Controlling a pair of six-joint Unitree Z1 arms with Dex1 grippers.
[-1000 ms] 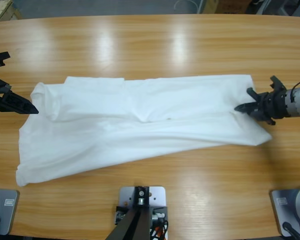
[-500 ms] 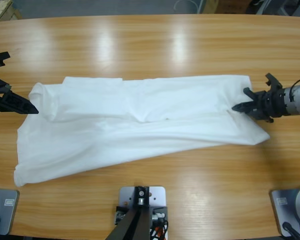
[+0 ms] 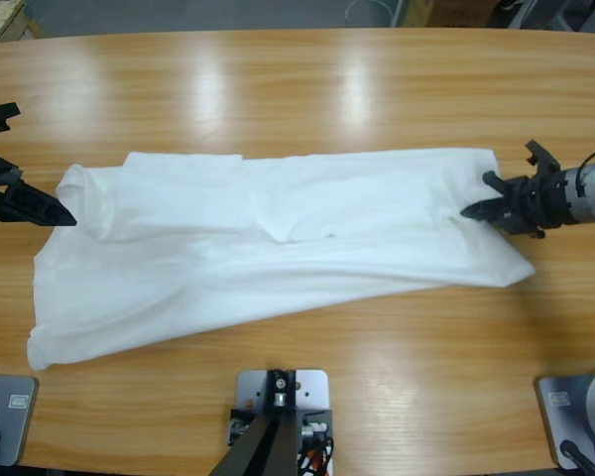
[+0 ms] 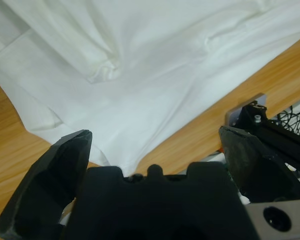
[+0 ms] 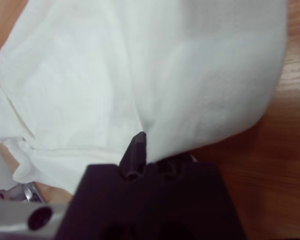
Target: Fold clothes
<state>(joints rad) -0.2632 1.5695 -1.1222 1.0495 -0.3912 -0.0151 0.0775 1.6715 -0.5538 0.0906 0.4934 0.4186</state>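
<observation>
My left end effector (image 3: 52,212) sits at the far left of the table (image 3: 307,89), jaws spread wide and holding nothing. Its tips are well above the left end of the T-shirt (image 3: 278,238), and they do not touch the cloth. In my left wrist view the T-shirt (image 4: 155,65) fills most of the frame ahead of the open jaws, with a small bunched fold in it.

The T-shirt lies flat across the middle of the table, long side running left to right, its upper part already doubled over. The near left corner trails toward the near edge. I judge it light, soft and limp: it will sag, crease and drag on the wood rather than hold a shape, and a single-layer pinch could slip. The best holds look like the corners and the doubled edges, where the cloth is thicker.

At the right, my right end effector (image 3: 478,210) is closed on the right edge of the T-shirt. My right wrist view shows the cloth (image 5: 140,75) pinched and pulled into a ridge at the jaws.
</observation>
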